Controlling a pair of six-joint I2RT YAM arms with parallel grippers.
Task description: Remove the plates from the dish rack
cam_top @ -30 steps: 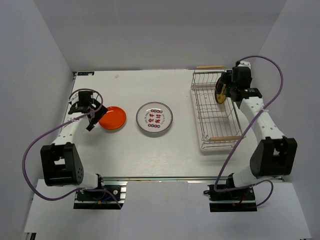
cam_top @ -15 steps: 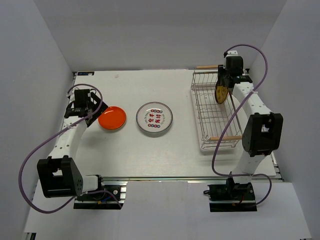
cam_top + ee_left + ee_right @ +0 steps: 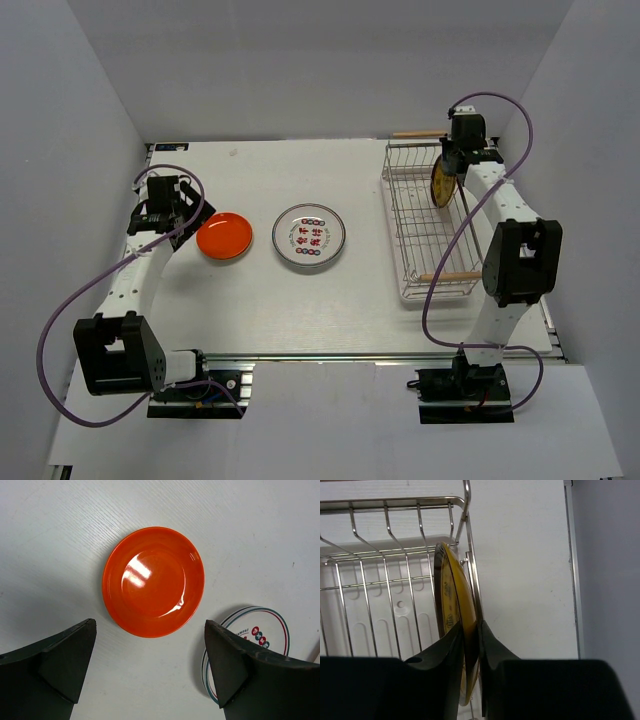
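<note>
A yellow-brown patterned plate [image 3: 440,185] stands on edge at the far right side of the silver wire dish rack [image 3: 420,250]. My right gripper [image 3: 452,165] is shut on its upper rim. In the right wrist view the two fingers of the right gripper [image 3: 471,627] pinch the yellow plate [image 3: 451,590], with a side wire of the dish rack [image 3: 385,502] close beside it. A red-orange plate [image 3: 224,236] and a white plate with coloured marks [image 3: 310,238] lie flat on the table. My left gripper [image 3: 183,222] hovers open just left of the red-orange plate [image 3: 153,581], holding nothing.
The rack has two light wooden rod handles, one at the far end [image 3: 420,134] and one at the near end [image 3: 450,276]. The white plate [image 3: 260,640] shows behind my left gripper's right finger. Grey walls close in the table on the left, right and far sides.
My right gripper has closed on the yellow plate's rim, and its arm has shifted a little at the rack's far corner. The left arm drew back slightly from the red-orange plate.
</note>
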